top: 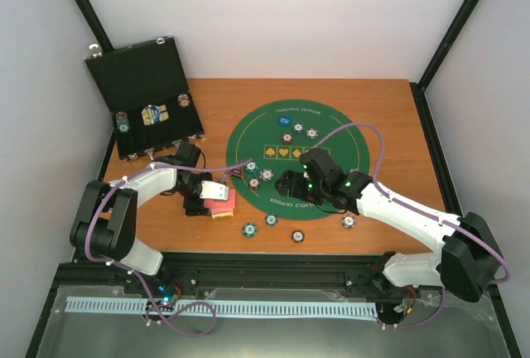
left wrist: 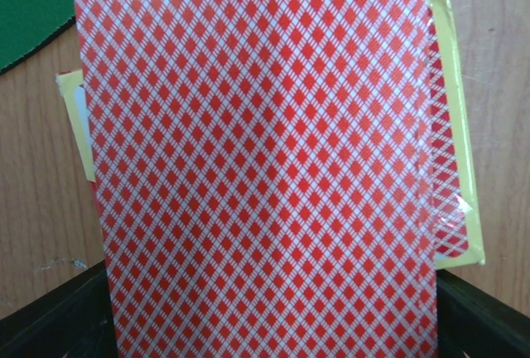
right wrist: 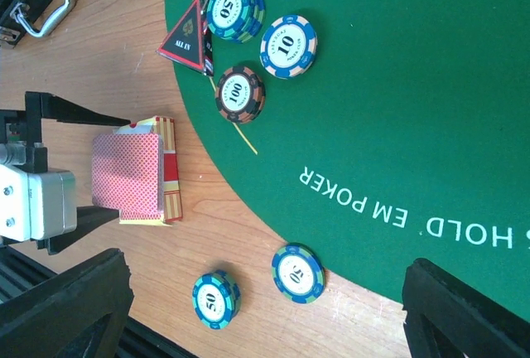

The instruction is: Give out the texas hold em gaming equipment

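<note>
Chips (right wrist: 286,45) marked 50, 10, 100, left pincer (right wrist: 122,167) closing on card (left wrist: 265,159), right pincer (right wrist: 265,292) agape

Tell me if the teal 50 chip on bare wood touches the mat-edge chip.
Apart. Right wrist view shows bare wood between the teal 50 chip and the mat-edge chip.

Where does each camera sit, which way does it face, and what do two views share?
Top external: above, behind the robot, facing down on the green mat; left arm and right arm show.
Left wrist: on left arm, facing down at a near red-backed card; left pincer's fingers show.
Right wrist: on right arm, facing down on mat edge and chips; right pincer's fingers show.
Shared: all three show that card.
</note>
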`<state>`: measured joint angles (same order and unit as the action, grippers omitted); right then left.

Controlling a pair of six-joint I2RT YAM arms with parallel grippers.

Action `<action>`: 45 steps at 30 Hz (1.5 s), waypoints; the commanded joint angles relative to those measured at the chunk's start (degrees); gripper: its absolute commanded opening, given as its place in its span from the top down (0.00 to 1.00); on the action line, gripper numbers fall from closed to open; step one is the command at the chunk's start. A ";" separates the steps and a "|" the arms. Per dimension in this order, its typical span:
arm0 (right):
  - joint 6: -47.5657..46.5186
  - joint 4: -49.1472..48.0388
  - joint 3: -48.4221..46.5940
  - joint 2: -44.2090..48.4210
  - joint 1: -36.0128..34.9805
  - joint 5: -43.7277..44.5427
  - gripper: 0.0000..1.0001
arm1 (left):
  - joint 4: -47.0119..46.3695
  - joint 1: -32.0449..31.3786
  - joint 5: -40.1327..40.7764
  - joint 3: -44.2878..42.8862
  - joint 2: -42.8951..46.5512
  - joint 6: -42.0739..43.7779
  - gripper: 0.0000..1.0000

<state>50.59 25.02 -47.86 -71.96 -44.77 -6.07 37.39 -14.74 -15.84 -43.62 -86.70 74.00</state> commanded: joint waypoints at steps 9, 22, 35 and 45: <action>1.27 -2.33 2.27 1.45 -0.67 0.41 0.13 | -3.83 -0.81 2.29 3.34 0.68 -1.26 0.28; 2.60 -6.21 4.71 0.85 -0.67 -1.45 0.15 | -4.93 -0.81 1.61 4.47 0.90 -1.88 0.63; 4.39 -17.58 5.39 -6.54 -1.08 -7.41 0.15 | -4.82 -0.81 -1.87 5.36 6.83 -4.14 0.89; 5.38 -23.83 5.13 -12.04 -2.72 -10.65 0.16 | -2.85 -0.66 -3.78 4.46 8.62 -4.82 0.99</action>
<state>55.00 5.63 -42.98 -83.05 -46.48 -15.29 33.34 -15.07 -16.97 -38.15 -79.35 69.97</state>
